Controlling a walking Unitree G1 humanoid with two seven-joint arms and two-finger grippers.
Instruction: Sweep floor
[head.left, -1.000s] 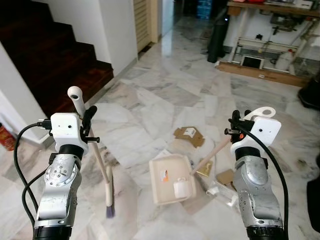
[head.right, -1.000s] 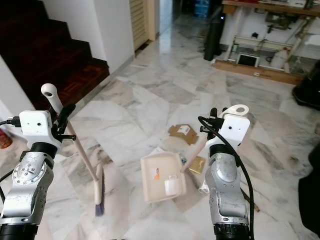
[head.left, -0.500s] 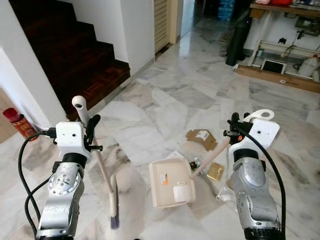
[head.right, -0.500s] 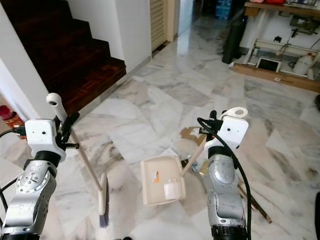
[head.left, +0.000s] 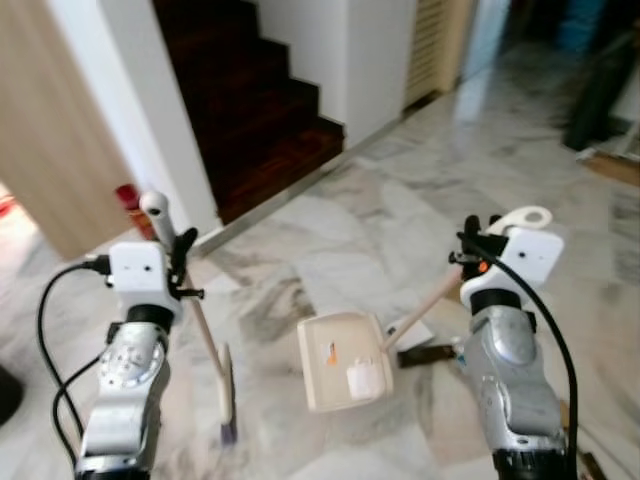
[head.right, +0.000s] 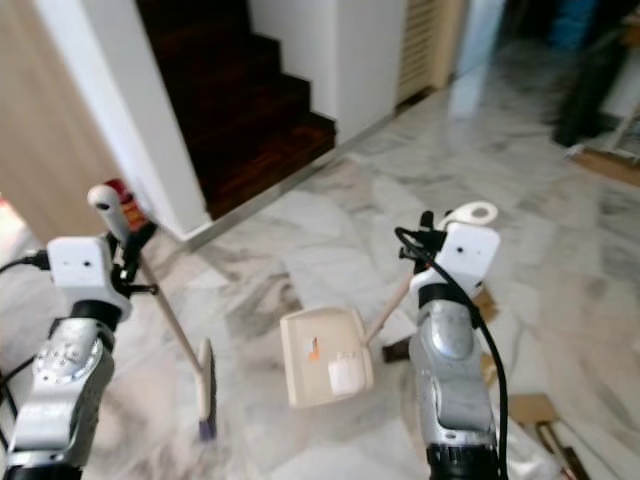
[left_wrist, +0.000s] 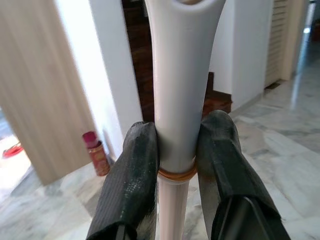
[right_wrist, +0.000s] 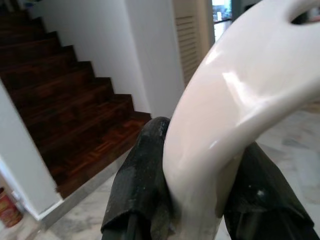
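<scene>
Left eye view: the left gripper (head.left: 178, 262) is clutching the broom (head.left: 205, 345), its bristles resting on the marble floor (head.left: 330, 230); the right gripper (head.left: 470, 245) is holding the dustpan (head.left: 340, 360) low over the floor.

Left wrist view: fingers (left_wrist: 131, 185) are pinching the broom's handle.

Right wrist view: fingers (right_wrist: 145, 185) are clamping the dustpan's handle.

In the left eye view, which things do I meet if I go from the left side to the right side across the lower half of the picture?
Left tool gripping the broom → broom head on the floor → dustpan → dustpan handle → right tool holding it.
</scene>
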